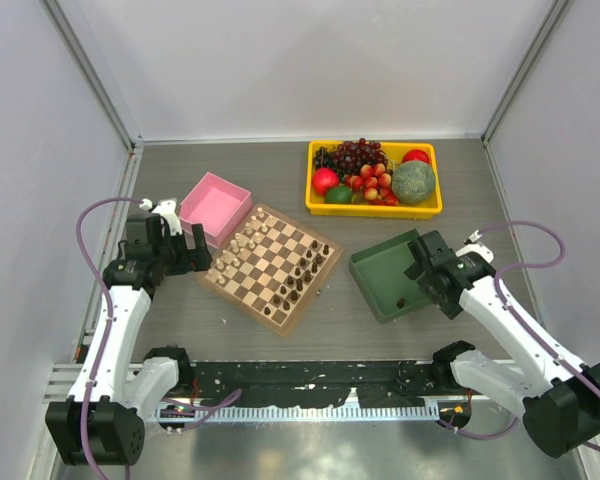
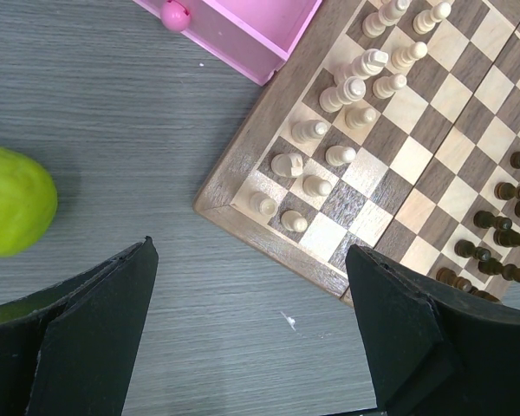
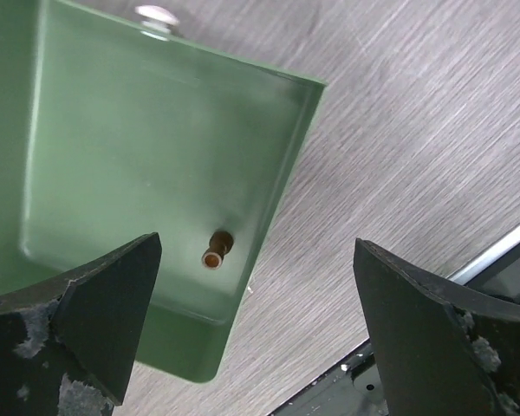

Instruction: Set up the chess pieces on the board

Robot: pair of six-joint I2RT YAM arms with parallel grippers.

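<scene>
The board (image 1: 270, 268) lies at the table's middle, turned at an angle. Several dark chess pieces (image 1: 298, 278) stand in rows along its right side and also show at the edge of the left wrist view (image 2: 503, 217). Cream pieces (image 2: 347, 91) fill the left side. One dark piece (image 3: 217, 250) stands upright in the near corner of the green tray (image 3: 113, 173), also seen from above (image 1: 402, 300). My right gripper (image 3: 258, 247) hangs open above that corner with nothing between its fingers. My left gripper (image 2: 251, 260) is open over bare table beside the board's left corner.
A pink box (image 1: 215, 207) sits just behind the board's left corner. A yellow tray (image 1: 435, 205) of fruit stands at the back right. A lime-green round thing (image 2: 13, 212) lies on the table left of my left gripper. The green tray (image 1: 380, 285) sits right of the board.
</scene>
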